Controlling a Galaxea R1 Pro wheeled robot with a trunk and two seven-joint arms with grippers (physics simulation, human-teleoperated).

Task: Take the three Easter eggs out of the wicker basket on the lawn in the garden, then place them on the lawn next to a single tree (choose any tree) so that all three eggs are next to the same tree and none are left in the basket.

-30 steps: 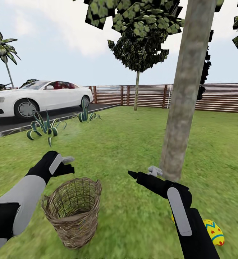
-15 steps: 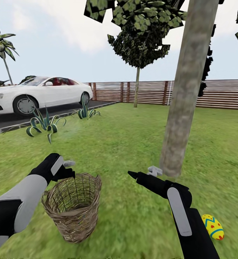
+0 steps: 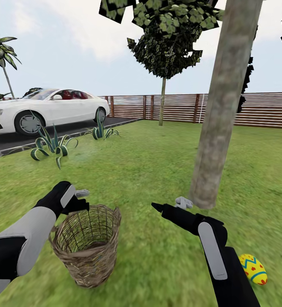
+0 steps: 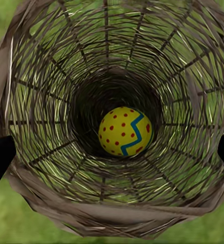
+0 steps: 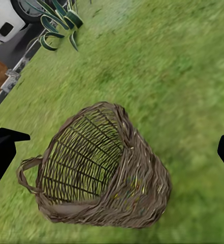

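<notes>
Egg point(image 4: 125, 131) sits dead center down the basket point(image 3: 86, 247), so we're mid-retrieval. Left gripper point(image 3: 79, 198) looks spread over the rim; next we drop straight in. Right gripper point(image 3: 168, 206), mid-frame, looks open and empty.

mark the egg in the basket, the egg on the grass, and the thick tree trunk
egg in the basket point(image 4: 125, 131), left wrist view, middle of its shell
egg on the grass point(image 3: 253, 268), head view, its dotted top side
tree trunk point(image 3: 221, 123), head view, mid-height bark
</notes>
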